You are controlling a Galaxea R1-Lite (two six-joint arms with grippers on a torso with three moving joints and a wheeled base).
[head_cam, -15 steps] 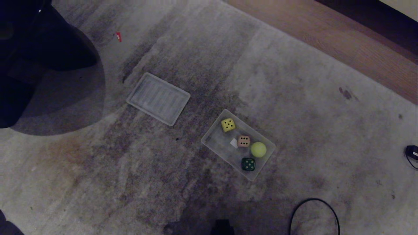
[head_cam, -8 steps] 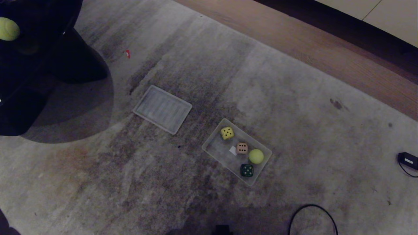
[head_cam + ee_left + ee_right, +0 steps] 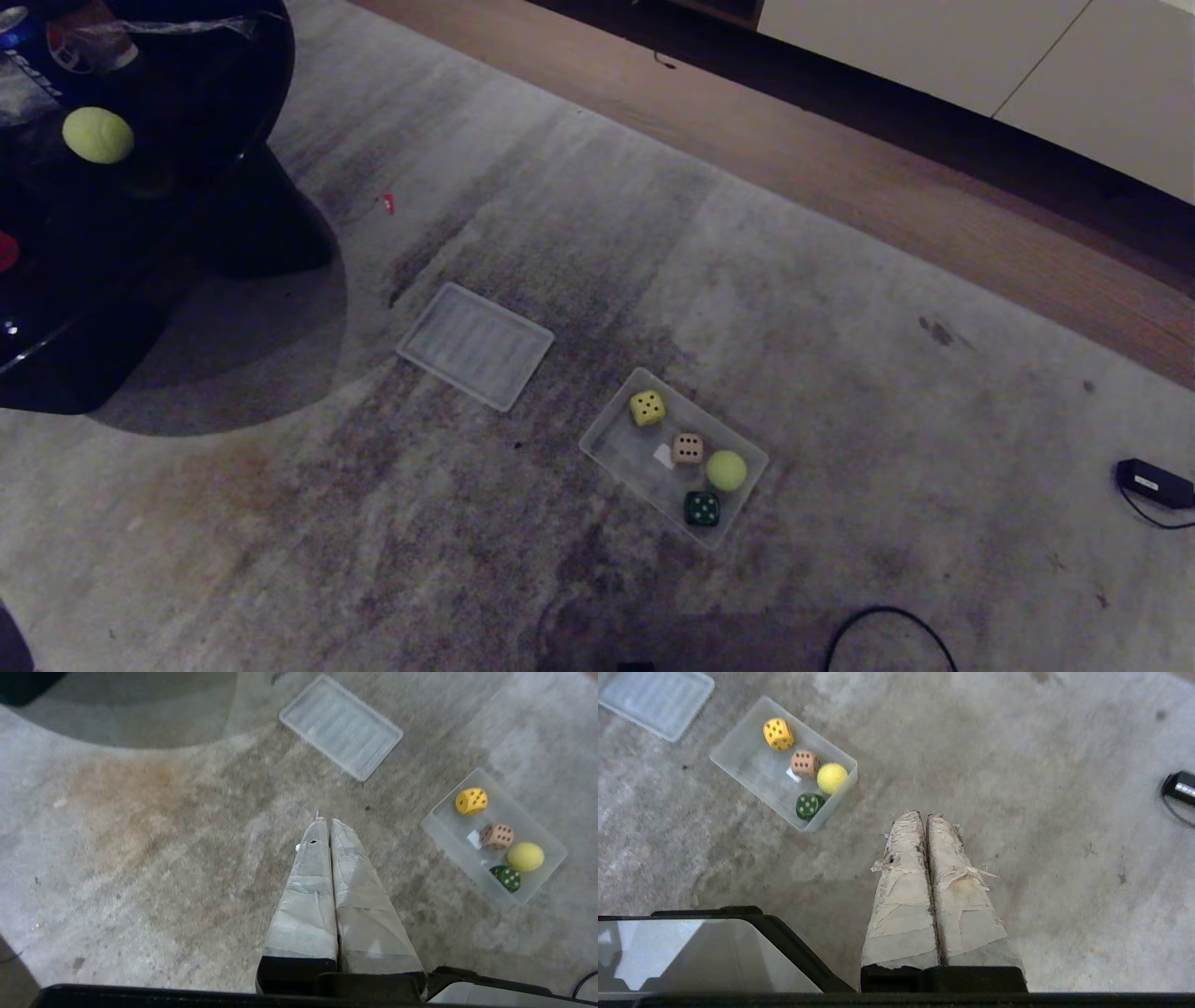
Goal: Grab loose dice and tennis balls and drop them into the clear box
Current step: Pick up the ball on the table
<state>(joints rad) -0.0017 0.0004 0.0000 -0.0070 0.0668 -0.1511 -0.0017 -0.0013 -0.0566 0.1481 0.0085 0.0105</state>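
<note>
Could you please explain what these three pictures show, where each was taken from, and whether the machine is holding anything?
This is a two-armed robot on wheels. One picture looks down from its head; the other two come from cameras on its wrists, behind the taped fingers.

On the grey carpet stands a clear plastic box holding a yellow die, a tan die, a dark green die and a yellow-green tennis ball. Its flat ribbed clear lid lies apart. A second tennis ball sits on a black round table.

The left end effector and right end effector are both shut and hold nothing.
</note>
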